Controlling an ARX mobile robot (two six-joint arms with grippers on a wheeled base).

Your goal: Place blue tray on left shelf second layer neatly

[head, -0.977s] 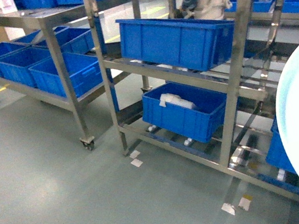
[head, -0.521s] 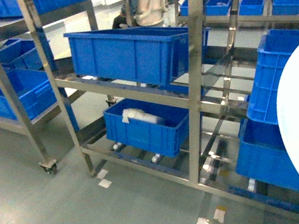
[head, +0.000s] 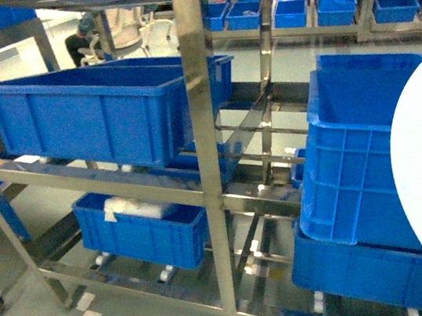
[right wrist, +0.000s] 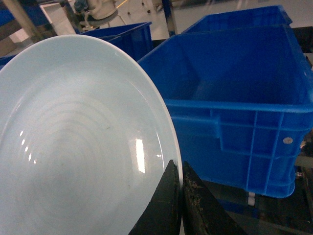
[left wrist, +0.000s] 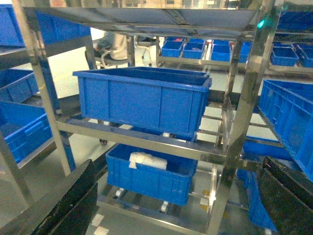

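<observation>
Change: view is swinging right along the shiny steel-framed rack [head: 205, 127], closing in; deep bright-blue crates [head: 101, 111] are growing larger.
Right gripper [right wrist: 180, 196]: fingers are pinching the pale light-blue round plastic tray's [right wrist: 73, 137] rim.
Left gripper [left wrist: 176, 196]: fingers are spread, empty.
Meaning: approach is progressing; placement still pending.

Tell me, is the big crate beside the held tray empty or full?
Empty: the right wrist view looks into the crate and shows only bare blue walls and floor.

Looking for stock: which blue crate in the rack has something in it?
The low crate on the bottom tier, under the big one; only it shows a white bundle inside.
</observation>
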